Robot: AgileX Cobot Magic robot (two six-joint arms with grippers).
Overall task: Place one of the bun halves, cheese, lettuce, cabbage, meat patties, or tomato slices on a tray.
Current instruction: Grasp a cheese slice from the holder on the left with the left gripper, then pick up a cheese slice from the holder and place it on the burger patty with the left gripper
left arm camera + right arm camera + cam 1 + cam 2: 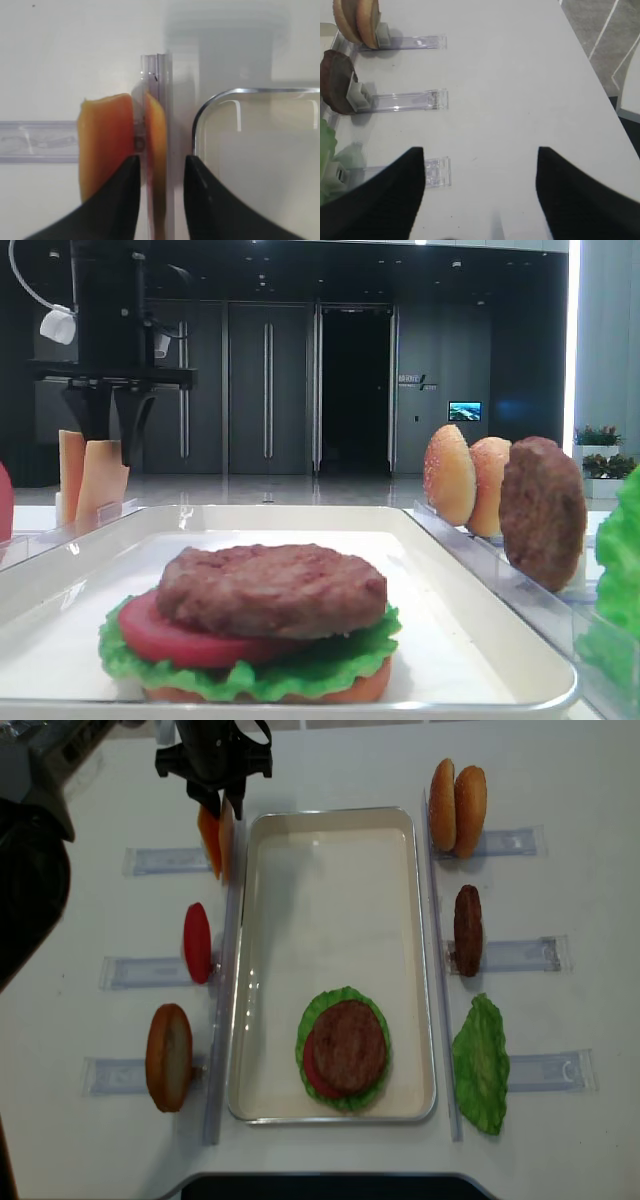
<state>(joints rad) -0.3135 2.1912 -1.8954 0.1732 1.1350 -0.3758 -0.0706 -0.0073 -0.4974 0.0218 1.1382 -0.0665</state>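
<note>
Even, bright overhead light washes the white bench (330, 760) with only soft shadows, glare streaks the tray (210, 102) rim and a clear rack (405, 101), while both wrist views blur close up and the dark hall behind stays dim.

Clear plastic racks (515, 955) on a white table (560, 780) (dark doors (268, 390), perhaps glass, behind).

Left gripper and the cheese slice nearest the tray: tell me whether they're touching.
Cannot tell. In the left wrist view the left gripper straddles that cheese slice, but thin gaps seem to remain on both sides, and the other views are too coarse to settle it.
</note>
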